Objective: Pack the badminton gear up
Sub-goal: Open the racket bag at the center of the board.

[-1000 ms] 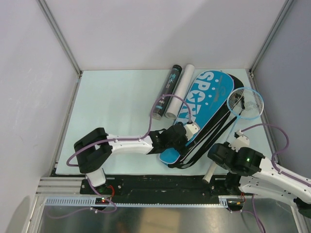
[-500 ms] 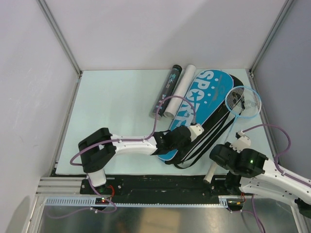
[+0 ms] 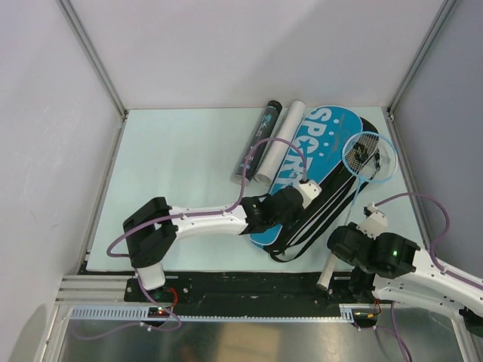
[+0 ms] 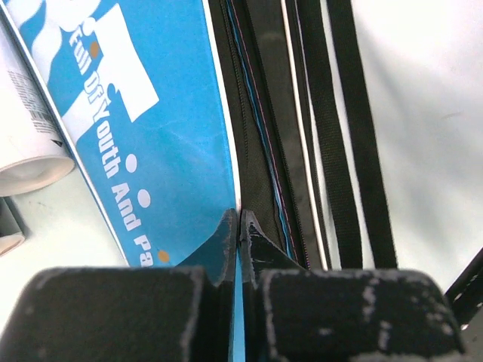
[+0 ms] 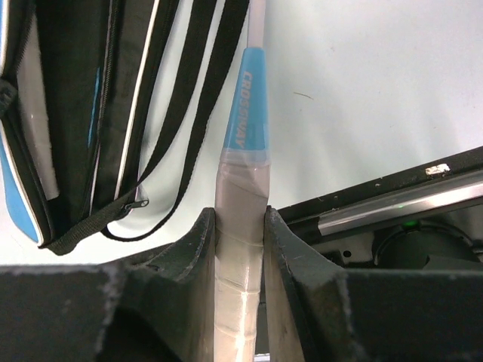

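Observation:
A blue and black "SPORT" bag [image 3: 324,143] lies slanted on the table, its black straps [image 4: 339,151] trailing beside it. My left gripper [image 3: 306,188] is shut on the edge of the bag's blue flap [image 4: 166,136], where blue meets black; its fingertips [image 4: 226,230] pinch the thin edge. My right gripper [image 3: 341,253] is shut on the white-taped handle [image 5: 241,188] of a light-blue racket. The racket's head [image 3: 367,157] hangs over the bag's wide end. In the right wrist view the bag [image 5: 68,113] gapes open at the left.
A black tube [image 3: 259,141] and a white tube [image 3: 278,143] lie side by side just left of the bag. The white tube [image 4: 26,143] shows at the left wrist view's left edge. Cage posts stand at the table's corners, and a black rail [image 3: 226,283] runs along the near edge.
My left gripper has shut on the bag's flap edge and moved a little right and away. The racket's head has swung left over the bag.

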Available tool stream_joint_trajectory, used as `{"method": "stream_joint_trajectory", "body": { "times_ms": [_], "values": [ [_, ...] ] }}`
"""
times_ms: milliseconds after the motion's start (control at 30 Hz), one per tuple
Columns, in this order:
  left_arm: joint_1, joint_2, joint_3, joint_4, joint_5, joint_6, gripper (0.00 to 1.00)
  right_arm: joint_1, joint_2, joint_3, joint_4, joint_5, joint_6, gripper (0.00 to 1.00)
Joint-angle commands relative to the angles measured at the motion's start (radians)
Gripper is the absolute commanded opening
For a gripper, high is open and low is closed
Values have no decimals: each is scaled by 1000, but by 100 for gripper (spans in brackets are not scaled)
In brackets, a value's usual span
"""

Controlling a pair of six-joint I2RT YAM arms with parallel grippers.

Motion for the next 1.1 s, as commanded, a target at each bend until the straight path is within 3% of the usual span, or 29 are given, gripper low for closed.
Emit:
{"method": "stream_joint_trajectory", "body": {
  "times_ms": [0, 300, 1067],
  "values": [
    [9, -53, 86, 42, -63, -75, 0, 30, 14, 45, -2, 18, 6, 0],
    [42, -48, 132, 32, -145, -167, 0, 60, -5, 87, -215, 120, 215, 0],
    [75, -68, 138, 32, -153, -218, 0, 63, 87, 132, -251, 137, 217, 0]
  ]
}}
